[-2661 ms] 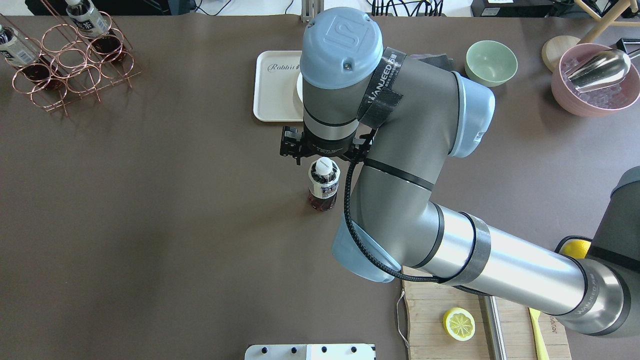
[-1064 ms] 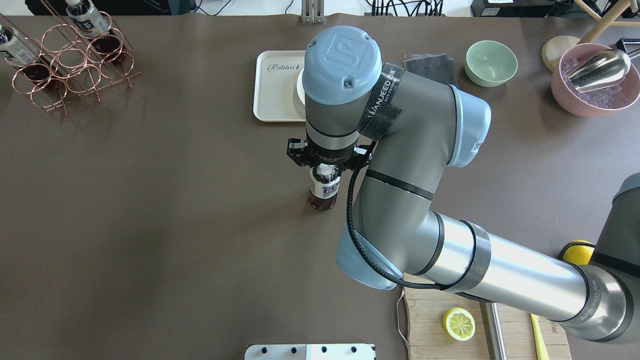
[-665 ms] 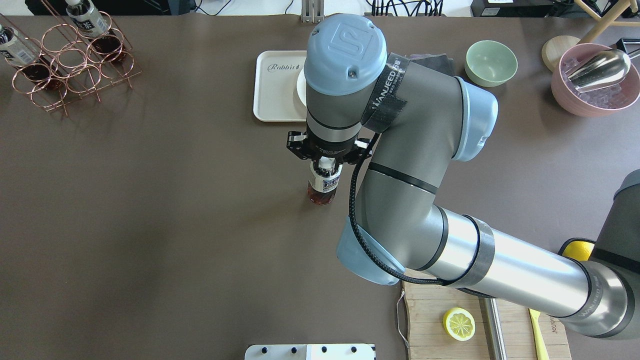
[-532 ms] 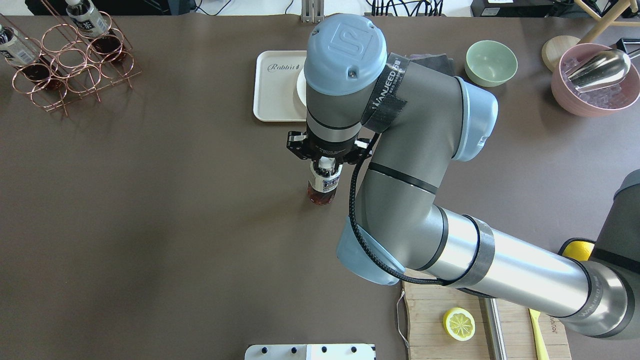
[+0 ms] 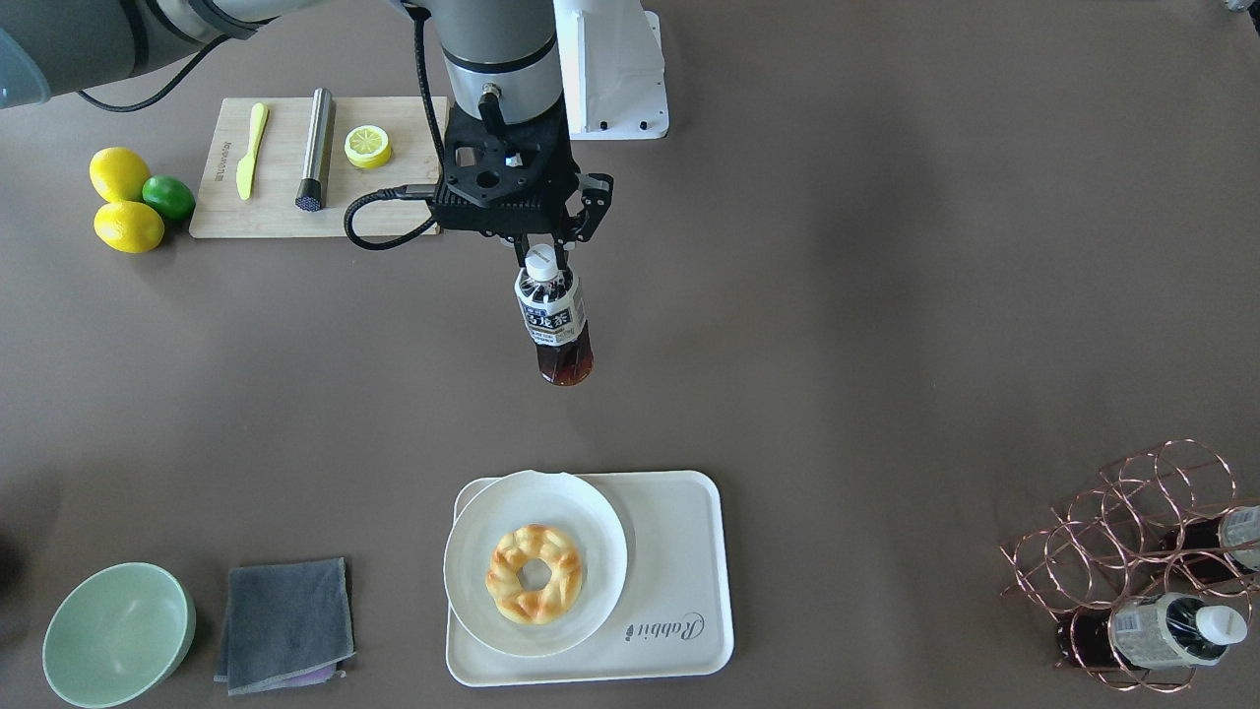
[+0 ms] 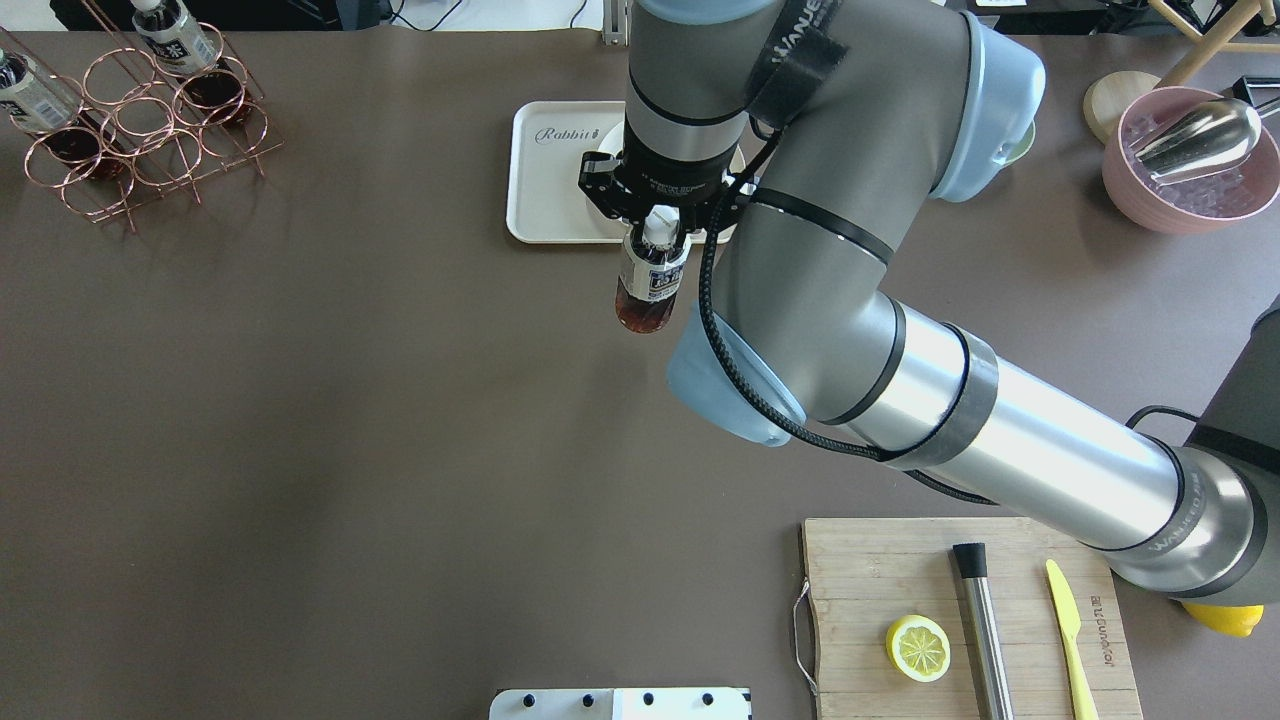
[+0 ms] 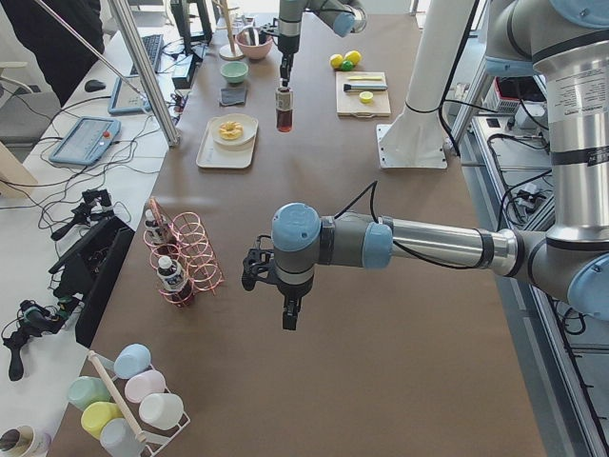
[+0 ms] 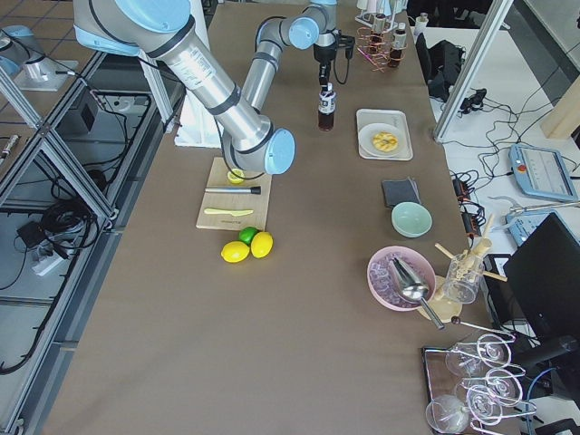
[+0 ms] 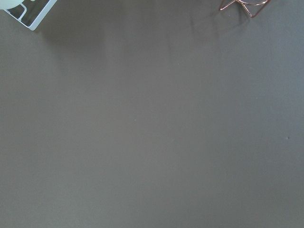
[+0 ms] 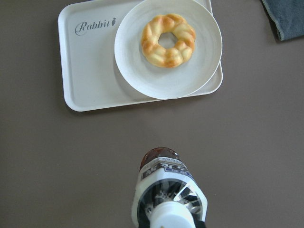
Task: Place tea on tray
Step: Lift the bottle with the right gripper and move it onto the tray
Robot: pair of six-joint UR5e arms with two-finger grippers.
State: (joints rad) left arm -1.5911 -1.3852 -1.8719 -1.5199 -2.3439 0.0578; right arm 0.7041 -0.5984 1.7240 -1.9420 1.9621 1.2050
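Observation:
The tea (image 5: 553, 320) is a small bottle of reddish-brown liquid with a white cap and a white label. My right gripper (image 5: 540, 258) is shut on its cap and neck and holds it upright above the table. In the overhead view the tea (image 6: 650, 280) hangs just short of the near edge of the cream tray (image 6: 545, 190). The right wrist view shows the tea (image 10: 166, 190) below and the tray (image 10: 90, 71) ahead of it. My left gripper (image 7: 290, 319) hovers over bare table in the exterior left view; I cannot tell whether it is open or shut.
A white plate (image 5: 472, 581) with a doughnut fills the tray's half away from the "Rabbit" script. A copper wire rack (image 6: 130, 110) holds two pale-labelled bottles. A grey cloth (image 5: 285, 611), green bowl (image 5: 118, 630), cutting board (image 6: 960, 620) and pink bowl (image 6: 1190, 160) stand around.
My right gripper came down over the standing bottle, shut on its cap, lifted it off the table and moved it toward the tray.

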